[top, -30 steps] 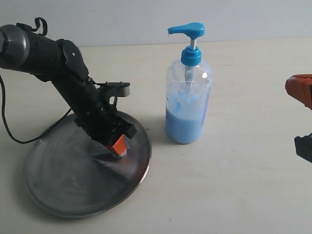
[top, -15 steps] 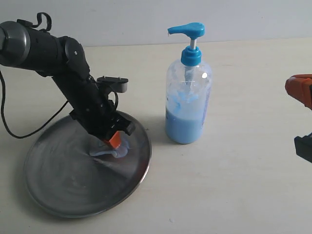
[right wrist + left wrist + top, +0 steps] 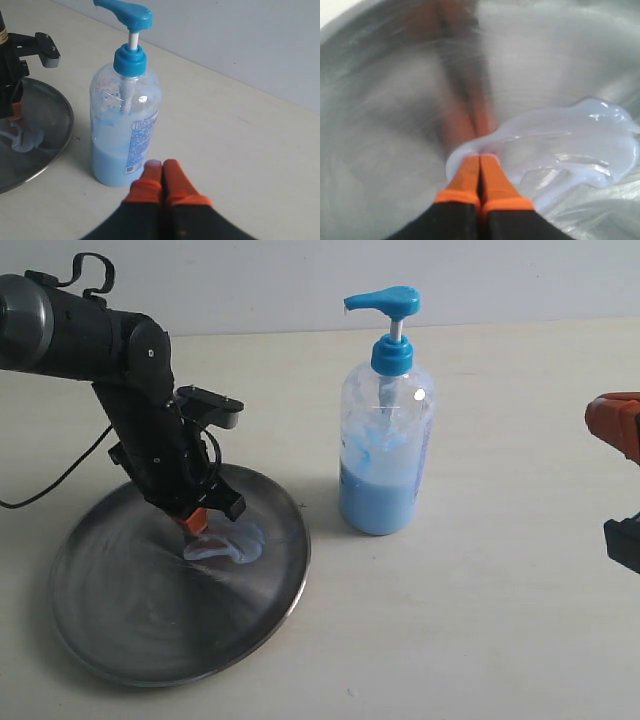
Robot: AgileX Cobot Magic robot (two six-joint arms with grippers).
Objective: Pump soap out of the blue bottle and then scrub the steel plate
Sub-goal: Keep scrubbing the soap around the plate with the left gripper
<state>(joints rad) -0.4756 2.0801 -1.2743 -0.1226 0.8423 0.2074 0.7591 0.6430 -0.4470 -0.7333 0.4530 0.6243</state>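
Observation:
The steel plate (image 3: pixel 150 620) lies on the table at the left. A pale blue soap blob (image 3: pixel 232 542) sits on its far right part, and shows glossy in the left wrist view as soap (image 3: pixel 570 150). My left gripper (image 3: pixel 193 521) is shut, its orange tips pressed onto the plate at the soap's left edge, left gripper (image 3: pixel 480 157). The blue bottle (image 3: pixel 385 440) stands upright right of the plate, about a third full. My right gripper (image 3: pixel 162 164) is shut and empty, held near the bottle (image 3: pixel 125 115) without touching it, with a soap smear on one fingertip (image 3: pixel 152 164).
The left arm's black cable (image 3: pixel 50 490) trails over the table behind the plate. The right gripper's orange and black body (image 3: pixel 620 490) shows at the right edge. Bare beige tabletop (image 3: pixel 480 620) lies between bottle and right gripper. A grey wall (image 3: pixel 300 280) backs the table.
My left gripper has slid leftward and slightly back across the plate, to the soap blob's left edge, leaving a smeared pale blue patch exposed. The right gripper and bottle have not moved.

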